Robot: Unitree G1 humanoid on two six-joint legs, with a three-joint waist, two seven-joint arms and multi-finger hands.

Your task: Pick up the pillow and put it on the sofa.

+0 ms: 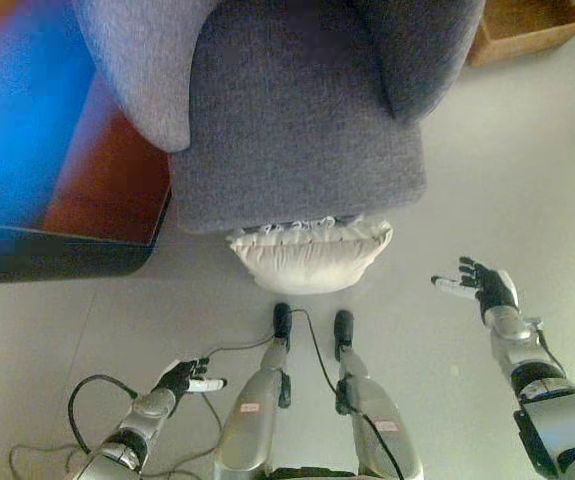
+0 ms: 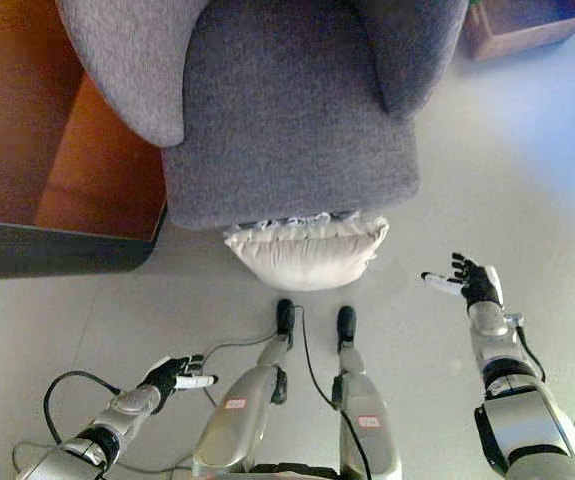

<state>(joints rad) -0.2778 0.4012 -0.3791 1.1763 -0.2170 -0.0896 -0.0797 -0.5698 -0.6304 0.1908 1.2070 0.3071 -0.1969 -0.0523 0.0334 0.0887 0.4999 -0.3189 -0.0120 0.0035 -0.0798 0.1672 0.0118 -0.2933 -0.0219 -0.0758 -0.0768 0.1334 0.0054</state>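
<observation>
A cream pillow with a frilled edge lies on the floor, leaning against the front of the grey sofa; its top edge is tucked under the seat's front. My left hand hangs low at the lower left, fingers relaxed and open, well short of the pillow. Out at the right, my right hand is raised with its fingers spread open, about a pillow's width to the right of the pillow. Neither hand touches anything.
A dark low table with a reddish-brown top stands left of the sofa. At the top right corner sits a cardboard box. Pale floor lies to the right of the sofa.
</observation>
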